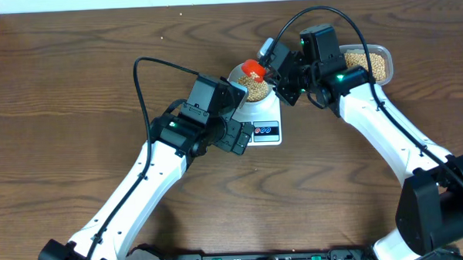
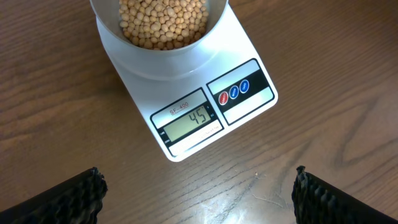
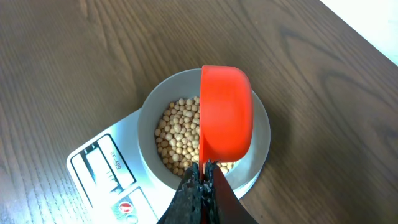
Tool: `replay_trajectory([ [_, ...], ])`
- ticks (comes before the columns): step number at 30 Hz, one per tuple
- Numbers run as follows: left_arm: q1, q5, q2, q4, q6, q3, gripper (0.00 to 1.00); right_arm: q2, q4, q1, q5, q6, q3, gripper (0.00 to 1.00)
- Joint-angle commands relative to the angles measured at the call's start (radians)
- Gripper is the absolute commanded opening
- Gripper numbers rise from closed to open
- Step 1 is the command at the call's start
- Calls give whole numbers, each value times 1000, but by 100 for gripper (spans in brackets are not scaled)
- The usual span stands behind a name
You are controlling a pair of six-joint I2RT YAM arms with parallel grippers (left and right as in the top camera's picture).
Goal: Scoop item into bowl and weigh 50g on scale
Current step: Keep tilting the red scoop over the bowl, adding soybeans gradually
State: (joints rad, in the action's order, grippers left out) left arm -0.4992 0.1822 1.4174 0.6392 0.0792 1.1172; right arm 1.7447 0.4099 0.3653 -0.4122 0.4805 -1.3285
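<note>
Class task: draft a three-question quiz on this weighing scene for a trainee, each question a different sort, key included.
1. True or false: the small round pale bowl holding tan round beans stands on the white rectangular digital scale.
2. The right claw is shut on: A) an orange-red plastic scoop; B) the bowl's rim; C) nothing.
3. Fill in: the scale's display reads ___.
Key: 1 true; 2 A; 3 45.
</note>
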Motion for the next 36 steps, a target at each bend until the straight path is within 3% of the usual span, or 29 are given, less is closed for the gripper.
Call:
replay_trajectory([
  [1, 5, 9, -9, 0, 7, 1, 98, -24, -2, 3, -13, 15, 0, 1],
  [21, 5, 9, -9, 0, 7, 1, 98, -24, -6, -38, -96, -197, 0, 1],
  [36, 5, 9, -9, 0, 6, 1, 98, -24, -11, -59, -122, -249, 0, 1],
])
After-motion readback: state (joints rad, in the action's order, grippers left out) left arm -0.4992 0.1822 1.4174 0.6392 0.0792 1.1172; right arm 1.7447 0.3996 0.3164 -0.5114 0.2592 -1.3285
